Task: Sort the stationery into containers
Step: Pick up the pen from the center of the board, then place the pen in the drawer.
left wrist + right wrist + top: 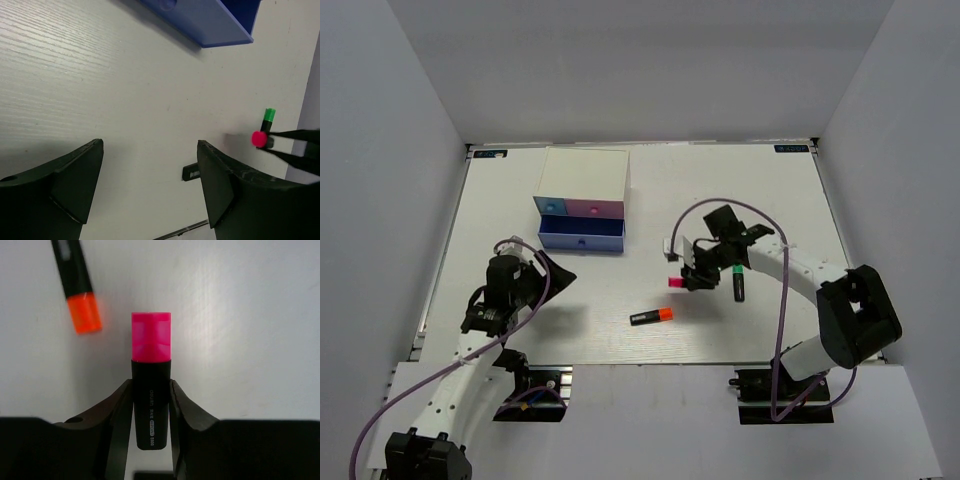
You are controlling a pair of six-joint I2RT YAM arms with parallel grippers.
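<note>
My right gripper is shut on the black barrel of the pink highlighter, its pink end pointing away from the wrist. In the top view this gripper holds the pink highlighter just above the table's middle. The orange highlighter lies to its front left and also shows in the right wrist view. The green highlighter lies under the right arm. My left gripper is open and empty, in front of the drawer box. The eraser and small blocks are out of view.
The box's darker blue bottom drawer stands pulled out toward me; it also shows in the left wrist view. Its light-blue and pink upper fronts are closed. White walls surround the table on three sides.
</note>
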